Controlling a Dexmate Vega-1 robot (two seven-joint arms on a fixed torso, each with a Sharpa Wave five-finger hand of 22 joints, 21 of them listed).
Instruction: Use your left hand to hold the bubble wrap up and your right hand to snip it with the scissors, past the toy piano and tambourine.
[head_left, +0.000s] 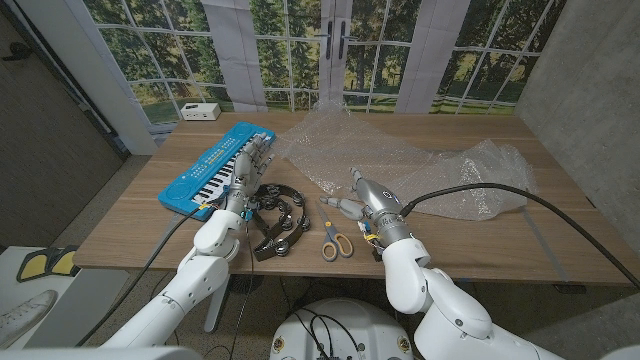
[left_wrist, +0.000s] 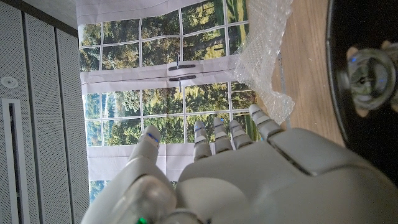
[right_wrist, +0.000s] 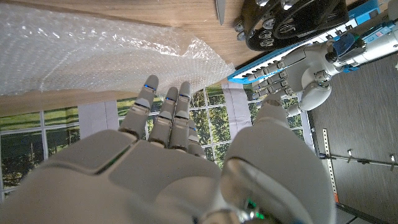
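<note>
both hands empty, wrap and scissors waiting

the left hand (head_left: 247, 170) stands over the table between the toy piano (head_left: 217, 168) and the tambourine (head_left: 277, 215), fingers straight and a little apart, holding nothing. the left wrist view backs that up: fingers (left_wrist: 214, 138) stretched toward the window, nothing between them. the right hand (head_left: 362, 195) is up too, fingers extended and loosely together, thumb apart, palm empty, just in front of the bubble wrap (head_left: 400, 160). the scissors (head_left: 334, 238) lie flat on the wooden table (head_left: 500, 255), just beside that right wrist, blades pointing away from the robot, handles toward it, untouched.

the bubble wrap sprawls in a crumpled sheet across the far middle and right of the table, its near left edge (right_wrist: 186, 59) lying close to the tambourine.

now the judgement: this sheet looks feather-light, floppy and a bit slick, so it will sag and fold rather than stand up. a pinch on that near left edge, thumb against fingers, should lift it; a flat press would only slide it. held taut, it gives the blades something to bite. the scissors are stiff and thin on the wood, so the handle loops look the sensible place to take them.
</note>
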